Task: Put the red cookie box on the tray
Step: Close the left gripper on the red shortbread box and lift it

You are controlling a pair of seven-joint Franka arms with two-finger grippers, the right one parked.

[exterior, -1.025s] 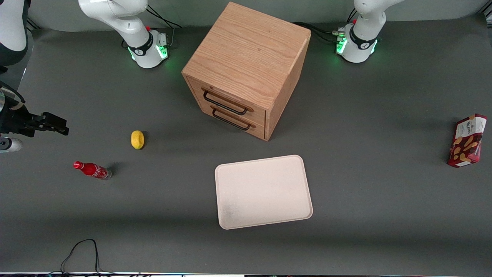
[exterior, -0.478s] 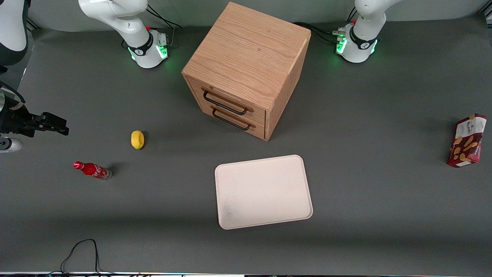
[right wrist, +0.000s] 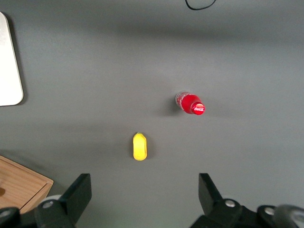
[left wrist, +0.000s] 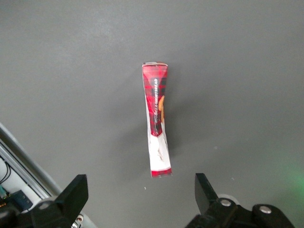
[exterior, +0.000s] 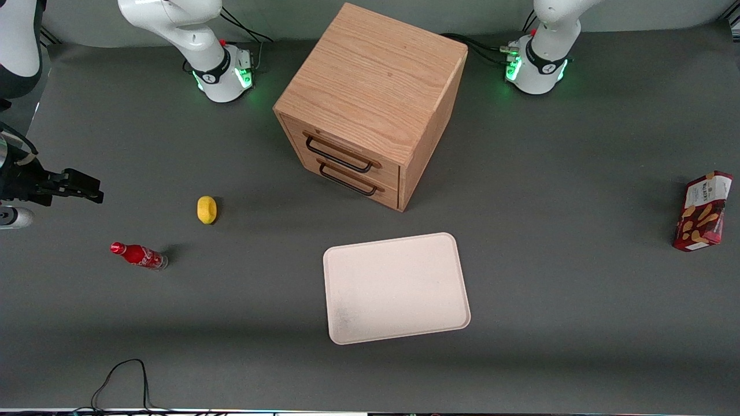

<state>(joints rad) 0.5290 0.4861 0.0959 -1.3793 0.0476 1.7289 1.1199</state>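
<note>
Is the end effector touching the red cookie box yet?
Apart. The left wrist view shows the open end effector above the red cookie box, grey table visible between both fingers and the carton.

1. Red cookie box (exterior: 703, 211): slim dark-red carton, white label, cookie pictures. Stands on its narrow edge on the bench (exterior: 549, 173), at the working arm's end; the gripper (left wrist: 137, 202) hangs above it, fingers (left wrist: 76, 192) spread.
2. Tray (exterior: 396, 287): flat, cream-pink, rounded corners, in front of the drawers, well apart from the box.

The front view looks steeply down over the whole surface (exterior: 549, 173), sharing the box (exterior: 702, 211) with the downward-facing left wrist view, whose gripper (left wrist: 140, 194) hovers spread at 6 o'clock of it.
</note>
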